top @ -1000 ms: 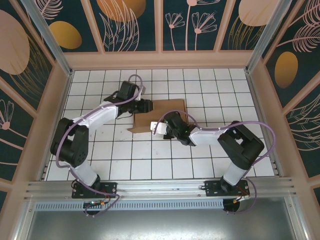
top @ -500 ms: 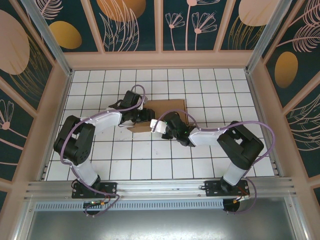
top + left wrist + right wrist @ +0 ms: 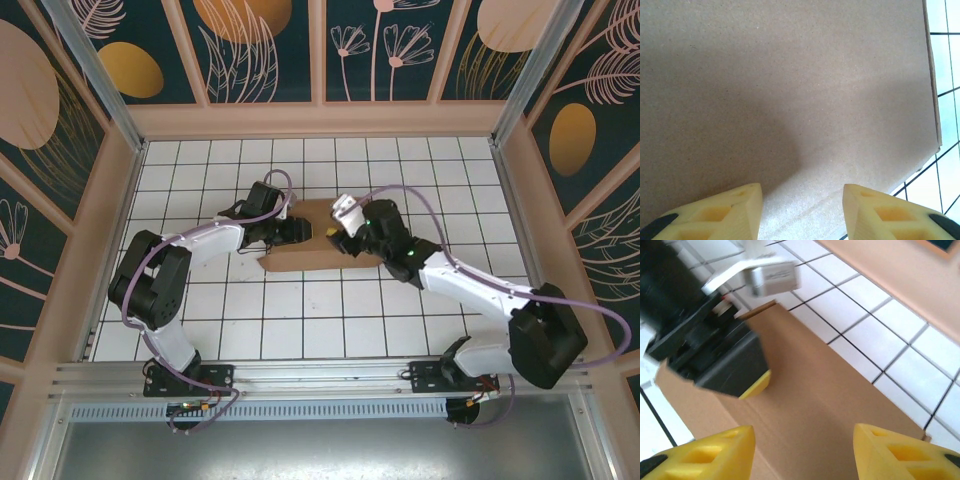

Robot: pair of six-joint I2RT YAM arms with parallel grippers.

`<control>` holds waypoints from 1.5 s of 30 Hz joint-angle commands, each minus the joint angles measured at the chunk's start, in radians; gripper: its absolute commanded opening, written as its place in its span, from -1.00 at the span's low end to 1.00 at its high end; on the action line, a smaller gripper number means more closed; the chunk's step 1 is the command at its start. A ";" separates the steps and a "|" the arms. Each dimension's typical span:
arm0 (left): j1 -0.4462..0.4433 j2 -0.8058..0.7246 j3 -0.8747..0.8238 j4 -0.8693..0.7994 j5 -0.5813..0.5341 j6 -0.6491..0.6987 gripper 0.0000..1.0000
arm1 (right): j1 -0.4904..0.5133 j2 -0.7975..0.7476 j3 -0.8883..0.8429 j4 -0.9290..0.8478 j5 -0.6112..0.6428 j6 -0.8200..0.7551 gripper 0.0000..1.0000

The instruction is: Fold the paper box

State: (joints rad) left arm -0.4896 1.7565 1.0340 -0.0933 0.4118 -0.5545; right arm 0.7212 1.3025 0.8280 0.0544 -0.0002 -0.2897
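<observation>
The paper box (image 3: pixel 316 256) stands on the white tiled table as a closed brown cardboard box with its front flap sticking out. My left gripper (image 3: pixel 304 232) is low over the box's left part, open, with bare cardboard (image 3: pixel 790 90) between its yellow fingers (image 3: pixel 735 210) and nothing held. My right gripper (image 3: pixel 334 234) hangs open over the box's middle, facing the left one. In the right wrist view, brown cardboard (image 3: pixel 830 400) lies under its spread gripper (image 3: pixel 802 445). Beyond it is one yellow fingertip (image 3: pixel 756 385) of the left gripper, resting at the box surface.
Wooden walls (image 3: pixel 320 120) enclose the tiled table (image 3: pixel 300 330) at the back and both sides. An aluminium rail (image 3: pixel 320 375) runs along the near edge by the arm bases. Open tiles lie in front of the box.
My right arm has swung from the box's near edge up to its right side and its gripper has opened. The left gripper came down onto the box and then stayed.
</observation>
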 commanded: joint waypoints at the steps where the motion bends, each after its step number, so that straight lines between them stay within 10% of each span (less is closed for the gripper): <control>1: -0.006 0.010 -0.002 -0.088 -0.013 0.043 -0.01 | -0.076 -0.017 0.068 -0.261 -0.033 0.285 0.05; 14: 0.121 -0.175 0.044 -0.125 -0.055 0.060 0.37 | -0.418 0.216 0.219 -0.378 -0.279 0.560 0.24; 26: 0.250 -0.079 -0.055 0.011 -0.040 0.059 0.50 | -0.507 0.453 0.254 -0.209 -0.546 0.629 0.39; 45: 0.307 0.007 -0.249 0.280 0.218 -0.027 -0.51 | -0.603 0.553 0.143 -0.064 -0.745 0.660 0.45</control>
State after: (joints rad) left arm -0.1967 1.7287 0.8165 0.1417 0.5865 -0.5613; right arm 0.1322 1.8427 0.9985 -0.0570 -0.6983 0.3519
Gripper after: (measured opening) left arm 0.258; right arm 0.723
